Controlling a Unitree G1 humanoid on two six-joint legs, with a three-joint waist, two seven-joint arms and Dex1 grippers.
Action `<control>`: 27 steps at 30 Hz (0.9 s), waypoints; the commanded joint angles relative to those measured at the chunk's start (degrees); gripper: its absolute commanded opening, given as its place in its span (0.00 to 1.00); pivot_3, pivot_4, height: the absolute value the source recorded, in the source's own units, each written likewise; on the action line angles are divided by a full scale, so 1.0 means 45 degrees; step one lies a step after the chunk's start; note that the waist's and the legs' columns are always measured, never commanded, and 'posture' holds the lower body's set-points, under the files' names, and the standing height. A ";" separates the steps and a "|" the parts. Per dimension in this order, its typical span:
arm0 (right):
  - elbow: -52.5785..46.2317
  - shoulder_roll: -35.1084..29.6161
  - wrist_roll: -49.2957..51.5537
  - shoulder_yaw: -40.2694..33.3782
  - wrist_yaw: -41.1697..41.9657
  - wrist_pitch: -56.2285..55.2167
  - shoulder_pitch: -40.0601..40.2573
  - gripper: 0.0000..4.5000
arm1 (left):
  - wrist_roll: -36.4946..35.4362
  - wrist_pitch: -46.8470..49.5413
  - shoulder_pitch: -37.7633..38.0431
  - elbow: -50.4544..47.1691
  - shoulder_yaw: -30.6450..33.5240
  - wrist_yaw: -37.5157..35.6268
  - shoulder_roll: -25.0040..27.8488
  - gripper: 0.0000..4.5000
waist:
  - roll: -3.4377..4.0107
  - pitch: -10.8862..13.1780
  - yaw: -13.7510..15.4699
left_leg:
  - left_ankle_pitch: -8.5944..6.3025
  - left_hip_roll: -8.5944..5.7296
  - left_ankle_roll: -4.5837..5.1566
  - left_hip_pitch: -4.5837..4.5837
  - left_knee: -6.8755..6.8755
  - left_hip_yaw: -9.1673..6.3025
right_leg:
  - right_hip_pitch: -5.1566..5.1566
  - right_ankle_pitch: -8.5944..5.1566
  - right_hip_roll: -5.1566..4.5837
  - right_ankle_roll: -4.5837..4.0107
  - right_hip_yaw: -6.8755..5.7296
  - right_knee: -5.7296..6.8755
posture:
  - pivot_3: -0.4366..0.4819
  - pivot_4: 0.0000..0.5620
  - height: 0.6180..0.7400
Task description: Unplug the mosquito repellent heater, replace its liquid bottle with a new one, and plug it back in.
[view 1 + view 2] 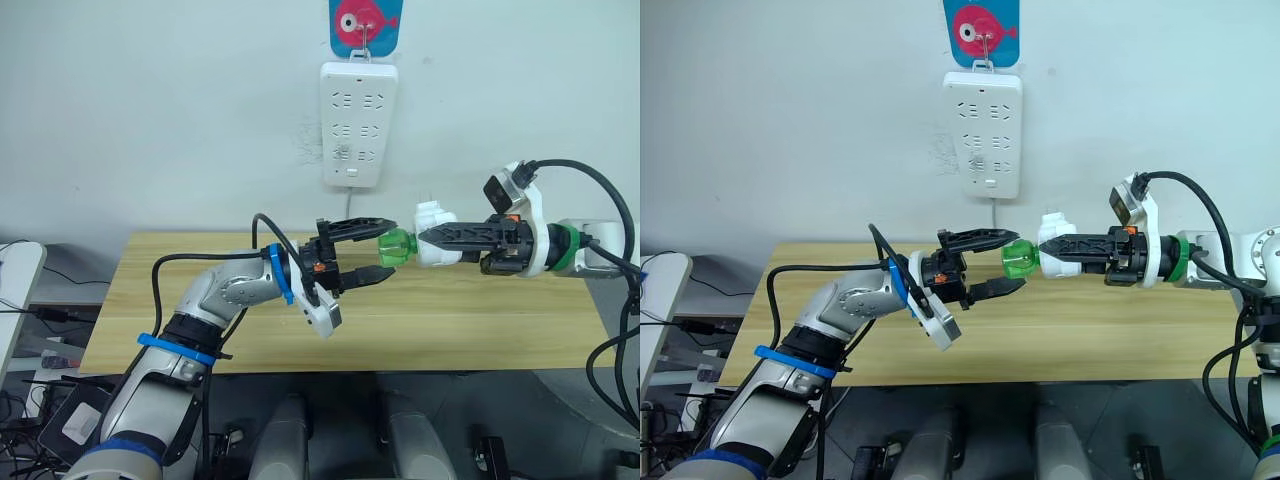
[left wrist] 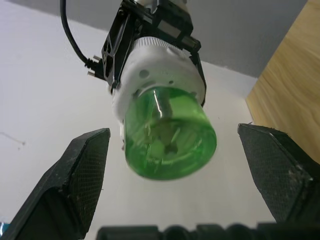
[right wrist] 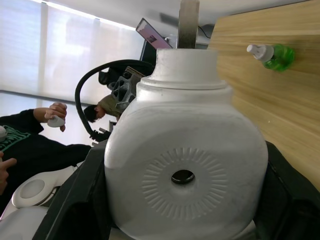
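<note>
The white mosquito repellent heater [image 1: 436,232] is held in the air above the wooden table [image 1: 480,315], with my right gripper [image 1: 430,238] shut on its body. A green liquid bottle [image 1: 398,248] sticks out of the heater toward my left arm. My left gripper [image 1: 390,246] is open, one finger above and one below the bottle, not touching it. In the left wrist view the bottle [image 2: 169,134] hangs between the black fingers [image 2: 75,175]. The right wrist view shows the heater's back [image 3: 185,165] and a second green bottle [image 3: 274,54] with a white cap standing on the table.
A white power strip [image 1: 358,125] hangs on the wall behind the table, under a blue-and-pink hook. Black cables trail from both arms. A person [image 3: 30,142] sits in the background of the right wrist view.
</note>
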 commanded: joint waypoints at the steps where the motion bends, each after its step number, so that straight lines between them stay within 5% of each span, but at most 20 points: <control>1: -0.0507 -0.0070 0.0438 -0.0391 0.0202 0.0032 -0.0088 0.67 | 0.0229 -0.0114 -0.0273 -0.0149 -0.0050 0.0545 -0.0172 0.95 | 0.0000 0.0000 -0.0002 | 0.0000 0.0000 0.0000 0.0000 -0.0001 -0.0001 | 0.0000 0.0000 0.0005 0.0000 -0.0001 0.0000 | 0.40 0.51 1.00; 8: -0.0624 -0.0050 0.0438 -0.0359 0.0298 0.0056 -0.0101 0.67 | 0.0313 -0.0151 -0.0337 -0.0255 -0.0173 0.0833 -0.0153 0.52 | 0.0000 0.0000 -0.0001 | 0.0000 0.0000 0.0000 -0.0001 0.0000 -0.0006 | 0.0000 0.0000 0.0006 0.0000 -0.0005 0.0002 | 0.40 0.51 1.00; 16: -0.0627 -0.0073 0.0438 -0.0310 0.0307 0.0071 -0.0095 0.67 | -0.0816 -0.0074 -0.0217 -0.0536 -0.0644 0.0242 0.0056 0.50 | 0.0000 0.0000 -0.0001 | 0.0000 0.0002 0.0000 -0.0001 -0.0001 -0.0008 | 0.0000 0.0000 0.0032 0.0000 -0.0004 0.0002 | 0.41 0.51 1.00; 20: -0.0858 -0.0407 0.0438 -0.0260 0.0413 0.0208 0.0102 0.67 | -0.6239 0.1712 0.0011 -0.1915 -0.2462 -0.2600 0.0868 0.50 | 0.0000 0.0000 -0.0023 | 0.0000 0.0008 0.0000 -0.0001 -0.0002 -0.0033 | -0.0002 0.0000 0.0038 -0.0001 -0.0003 0.0003 | 0.41 0.51 1.00; 23: -0.1702 -0.0910 -0.0153 -0.0409 0.1120 0.0649 0.0460 0.67 | -1.2880 0.8595 0.0536 -0.5432 -0.3050 -0.5831 0.2036 0.50 | 0.0004 0.0002 -0.0046 | 0.0000 0.0012 -0.0001 -0.0003 -0.0012 -0.0068 | -0.0005 -0.0002 0.0036 -0.0003 0.0002 -0.0003 | 0.41 0.51 1.00; 27: -0.1895 -0.1254 -0.0674 -0.0480 0.2155 0.0847 0.0345 0.67 | -1.9712 1.7283 0.0082 -0.7218 -0.1839 -0.6138 0.3238 0.50 | 0.0007 0.0012 -0.0099 | 0.0001 0.0016 -0.0002 0.0002 0.0000 -0.0107 | 0.0001 -0.0007 0.0016 0.0000 -0.0013 0.0000 | 0.41 0.51 1.00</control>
